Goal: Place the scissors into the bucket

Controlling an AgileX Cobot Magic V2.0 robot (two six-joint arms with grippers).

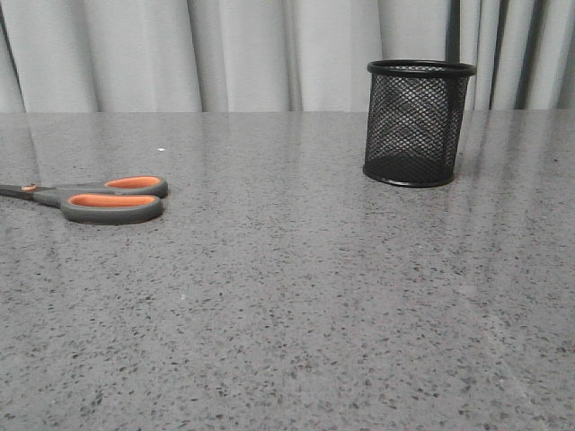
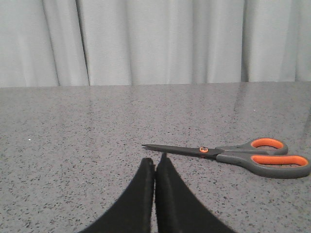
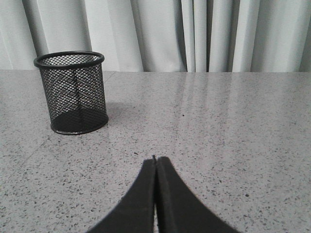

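Note:
The scissors [image 1: 103, 198] lie flat and closed at the table's left, grey handles with orange lining toward the middle, blades running off the left edge of the front view. In the left wrist view the scissors [image 2: 233, 154] lie just beyond my left gripper [image 2: 155, 160], which is shut and empty, its tips just short of the blade. The black mesh bucket [image 1: 417, 122] stands upright at the back right. In the right wrist view the bucket [image 3: 73, 92] stands ahead, off to one side of my right gripper [image 3: 156, 159], which is shut and empty. Neither gripper shows in the front view.
The grey speckled table [image 1: 296, 296] runs back to pale curtains [image 1: 243, 49] behind its far edge. Nothing else stands on it.

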